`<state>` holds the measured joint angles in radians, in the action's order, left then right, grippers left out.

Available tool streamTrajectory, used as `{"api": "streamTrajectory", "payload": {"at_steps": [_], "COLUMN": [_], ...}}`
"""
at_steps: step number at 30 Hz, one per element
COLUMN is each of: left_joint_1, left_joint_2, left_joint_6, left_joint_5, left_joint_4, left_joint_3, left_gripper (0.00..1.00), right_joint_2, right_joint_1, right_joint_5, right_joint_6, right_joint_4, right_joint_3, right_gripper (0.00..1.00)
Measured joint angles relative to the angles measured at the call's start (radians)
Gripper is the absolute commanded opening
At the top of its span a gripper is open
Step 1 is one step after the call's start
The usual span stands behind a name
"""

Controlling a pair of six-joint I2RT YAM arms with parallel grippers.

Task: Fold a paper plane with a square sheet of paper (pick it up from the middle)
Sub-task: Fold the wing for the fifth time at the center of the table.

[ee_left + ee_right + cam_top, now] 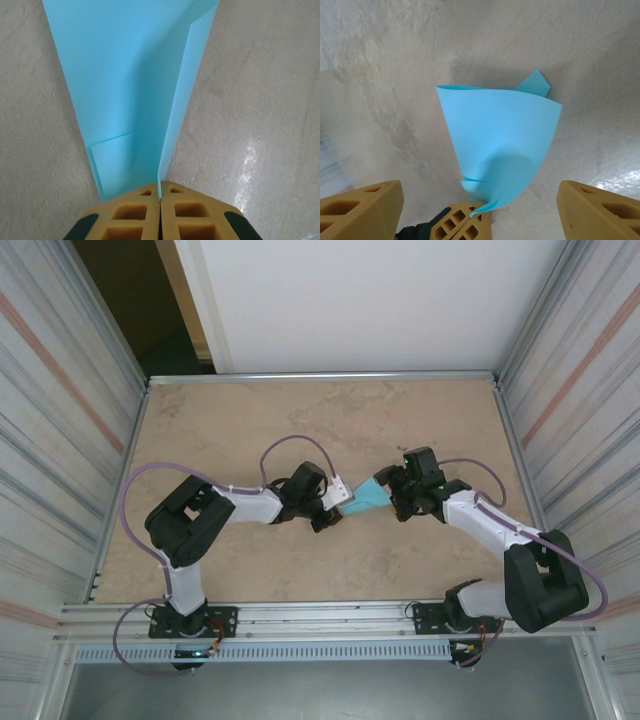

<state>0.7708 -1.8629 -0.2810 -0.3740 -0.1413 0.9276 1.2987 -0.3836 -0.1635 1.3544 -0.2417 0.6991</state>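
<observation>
Late fold step, judging by the shape: the paper (500, 135) is already narrowed to a pointed dart and is lying mid-table (250, 420) between the two arms. Its wide end is curling up instead of lying flat, and one small corner is poking out behind. The left gripper (160, 199) is pinching the narrow tip, pads together, with the centre crease running straight into them. The right gripper (398, 490) is hovering just beside the wide end, fingers (365, 202) spread far apart and gripping nothing. Probably the left is anchoring while the right is lining up for the next crease. The next move likely calls for the right to take or press the curled layer and flatten it along the crease without tugging the tip loose.
</observation>
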Motion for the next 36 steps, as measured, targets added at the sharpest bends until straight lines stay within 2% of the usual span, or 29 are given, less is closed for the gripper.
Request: {"api": "streamTrajectory", "payload": {"at_steps": [13, 20, 29, 36], "left_joint_1": [-0.094, -0.135, -0.141, -0.154], "left_joint_2": [-0.030, -0.065, -0.085, -0.119], "left_joint_6": [0.211, 0.356, 0.499, 0.607], "left_joint_5": [-0.215, -0.320, -0.389, -0.431], "left_joint_4": [0.157, 0.179, 0.175, 0.144], "left_joint_3": [0.127, 0.134, 0.148, 0.148], "left_gripper": [0.09, 0.09, 0.09, 0.09], "right_joint_2": [-0.066, -0.063, 0.086, 0.162], "right_joint_1": [0.004, -0.048, -0.128, -0.134], "right_joint_5": [0.037, 0.036, 0.017, -0.022], "right_joint_6": [-0.163, -0.293, -0.372, -0.397], "right_joint_4": [-0.039, -0.017, 0.021, 0.060], "right_joint_3": [-0.044, -0.058, -0.011, 0.030], "right_gripper": [0.79, 0.78, 0.75, 0.70]}}
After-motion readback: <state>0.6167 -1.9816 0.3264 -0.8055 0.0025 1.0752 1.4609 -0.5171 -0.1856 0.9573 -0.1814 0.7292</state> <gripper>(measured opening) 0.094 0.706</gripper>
